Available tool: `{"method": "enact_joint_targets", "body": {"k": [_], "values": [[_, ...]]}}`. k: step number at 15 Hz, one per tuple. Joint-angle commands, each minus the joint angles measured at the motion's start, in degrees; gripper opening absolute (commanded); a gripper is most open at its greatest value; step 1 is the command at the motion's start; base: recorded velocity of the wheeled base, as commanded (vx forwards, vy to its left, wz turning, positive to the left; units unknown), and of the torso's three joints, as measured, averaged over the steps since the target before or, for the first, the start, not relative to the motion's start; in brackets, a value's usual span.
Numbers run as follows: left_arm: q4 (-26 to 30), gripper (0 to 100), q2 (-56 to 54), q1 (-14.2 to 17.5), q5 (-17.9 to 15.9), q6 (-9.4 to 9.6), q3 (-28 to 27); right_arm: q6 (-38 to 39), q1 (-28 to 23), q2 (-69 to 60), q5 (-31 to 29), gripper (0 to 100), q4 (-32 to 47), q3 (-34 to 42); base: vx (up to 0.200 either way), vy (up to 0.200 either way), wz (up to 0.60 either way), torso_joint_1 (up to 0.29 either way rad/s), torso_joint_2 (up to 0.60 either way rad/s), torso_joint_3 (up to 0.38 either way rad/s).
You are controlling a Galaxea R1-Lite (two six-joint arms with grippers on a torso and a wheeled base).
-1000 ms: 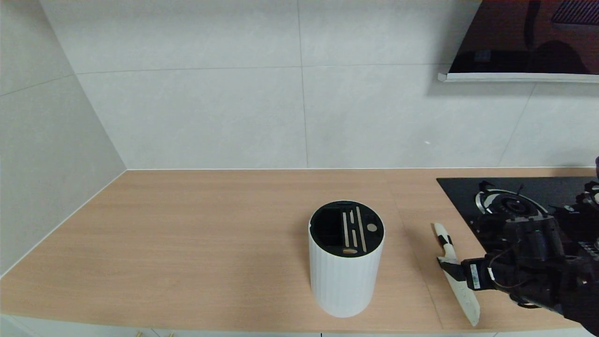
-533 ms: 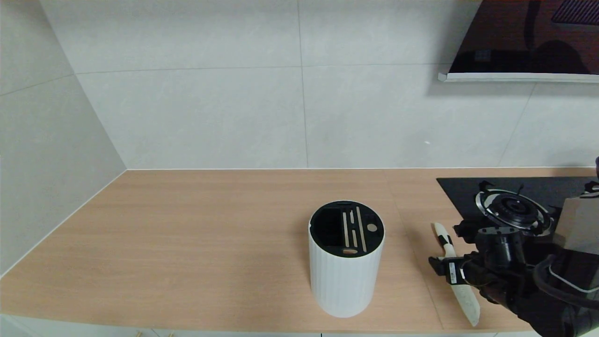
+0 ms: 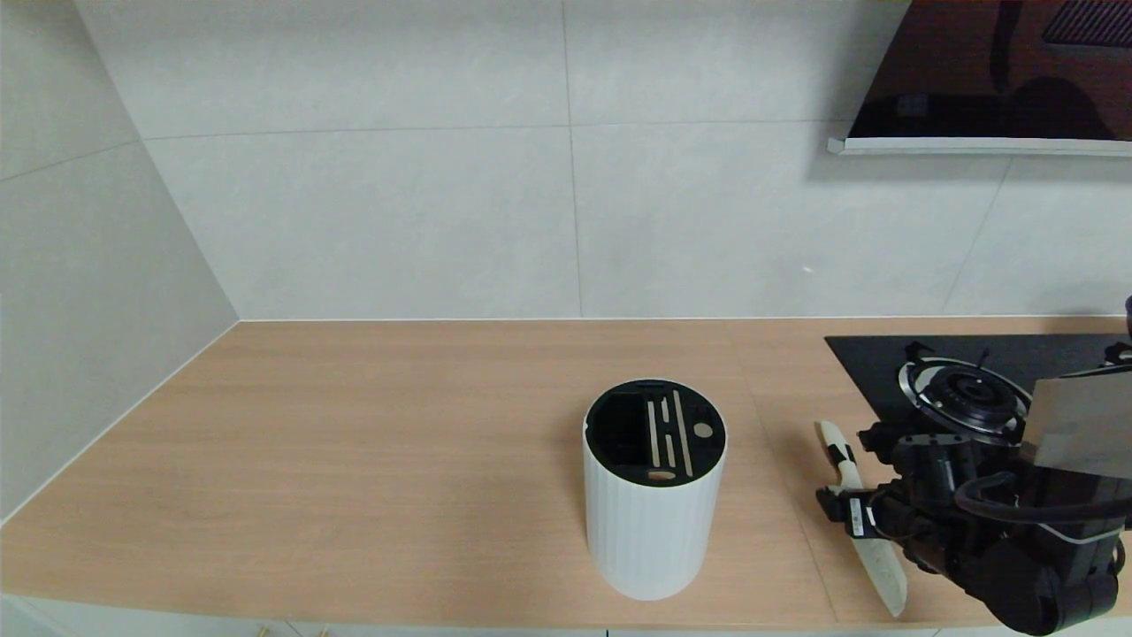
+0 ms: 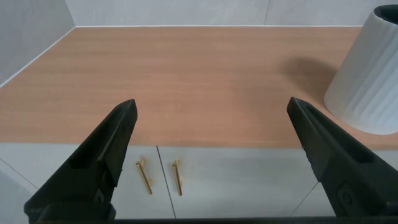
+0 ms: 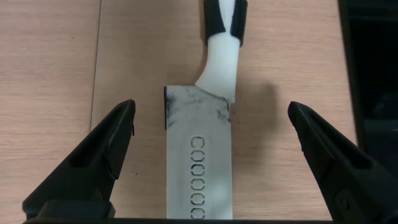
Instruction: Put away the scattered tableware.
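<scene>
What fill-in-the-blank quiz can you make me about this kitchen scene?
1. The knife lies flat on the wooden ____.
2. The right gripper hangs over the knife with its jaws ____.
3. The white ribbed knife holder has a slotted top coloured ____.
Missing words: counter; open; black.

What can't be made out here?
Knife mid-blade: head view, right gripper covers it.
Blade tip: right wrist view, cut off by the frame edge.
Knife holder slots: head view, interiors too dark.
Holder's top: left wrist view, cut off at the edge.
</scene>
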Motion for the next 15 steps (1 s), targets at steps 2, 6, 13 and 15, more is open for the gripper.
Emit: {"method": "enact_joint_targets", "body": {"k": [2, 6, 13, 15], "values": [[-0.1, 100, 0.1, 0.0, 0.0, -0.04, 0.0, 0.2, -0.1, 1.2, 0.0, 100, 0.0, -0.6, 0.000, 0.000, 0.00, 0.000, 0.00, 0.000], [-0.1, 100, 0.1, 0.0, 0.0, -0.04, 0.0, 0.2, 0.0, 1.5, -0.1, 100, 0.0, -0.8, 0.000, 0.000, 0.00, 0.000, 0.00, 0.000], [-0.1, 100, 0.1, 0.0, 0.0, -0.04, 0.0, 0.2, 0.0, 2.0, 0.0, 100, 0.0, -0.7, 0.000, 0.000, 0.00, 0.000, 0.00, 0.000], [-0.1, 100, 0.1, 0.0, 0.0, -0.04, 0.0, 0.2, -0.1, 2.1, 0.0, 0, 0.0, -0.8, 0.000, 0.000, 0.00, 0.000, 0.00, 0.000]]}}
